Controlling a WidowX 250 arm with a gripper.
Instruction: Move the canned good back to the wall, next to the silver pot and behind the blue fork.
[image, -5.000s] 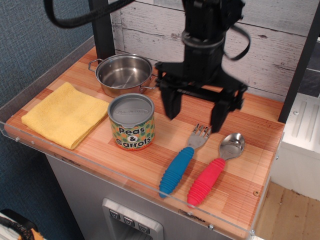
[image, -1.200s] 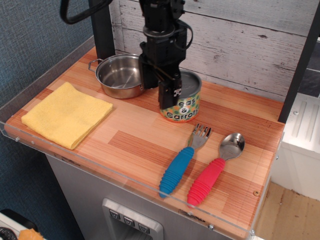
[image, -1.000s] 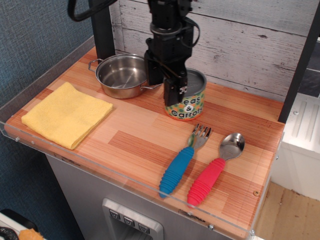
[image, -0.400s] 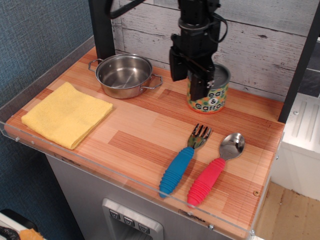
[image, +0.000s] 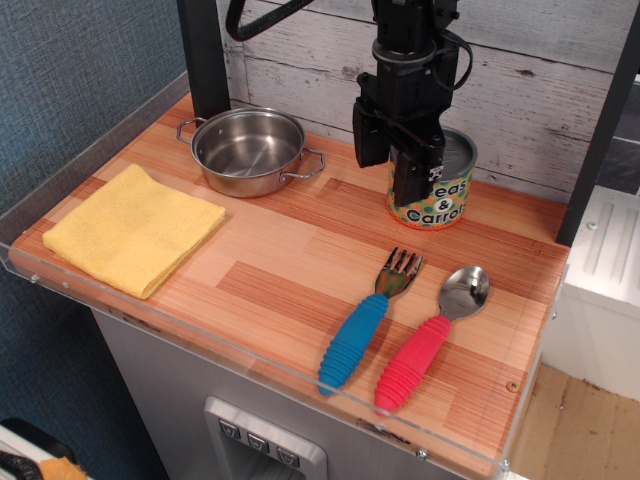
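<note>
I have the gripper (image: 412, 170) down at the back of the bench (image: 280, 270), its jaws pinching the can (image: 440, 190) from the sides, one dark finger (image: 413, 180) running down the front of the label. The can sits low at the bench surface, though I cannot tell whether its base is touching the wood. It is close to the plank wall (image: 540, 90), with the arm covering the left part of its grey lid.

The pot (image: 248, 150) stands well to the can's left, also near the wall, with a bare stretch of wood between them. Its right loop handle points toward the can but does not reach it.

In front of the can, nearer to me, the fork (image: 365, 325) lies with its tines aimed back toward the wall, slightly left of the can. A red-handled spoon (image: 430, 345) lies just beside the fork on its right, roughly parallel. A folded yellow cloth (image: 130, 228) rests flat on the left side of the bench, apart from the pot.
</note>
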